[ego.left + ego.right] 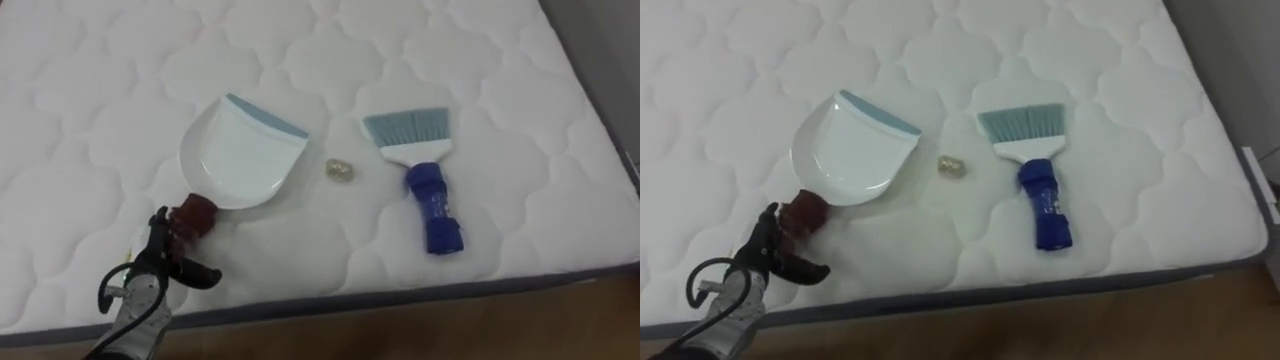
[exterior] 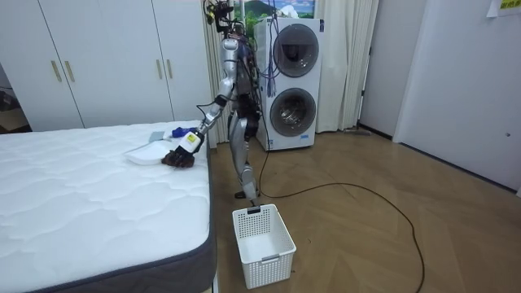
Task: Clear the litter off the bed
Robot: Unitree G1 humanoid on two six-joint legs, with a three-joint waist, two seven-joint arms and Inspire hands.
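Bed (image 1: 80,120) first: its dark lower edge runs just beyond a strip of wooden floor (image 1: 500,320) at my feet, and the white quilted mattress spreads away from it. I stand at this side, close against it.

Nearest on the mattress is my left robot hand (image 1: 160,255), coming in from the lower left. Its dark fingers reach up to the near end of a dark red handle (image 1: 195,215) and touch it, with the thumb stuck out to the right. I cannot tell whether the fingers close on the handle or only lie against it.

That handle belongs to a white dustpan (image 1: 240,155) lying flat, its blue-grey lip pointing away from me and to the right. Just right of the lip, apart from it, sits a small yellowish crumpled scrap (image 1: 340,170). Right of the scrap lies a brush (image 1: 425,185), its blue handle toward me and its grey-blue bristles fanned away. The handle carries some light markings, too small to read.

In the room view a white slatted basket (image 2: 273,259) stands on the floor near the bed's corner. Behind me is a stacked pair of white front-loading machines (image 2: 291,81), and white wardrobe doors (image 2: 106,57) line the wall past the bed. A yellow note (image 2: 494,6) hangs high on the far wall, and I cannot read its writing.
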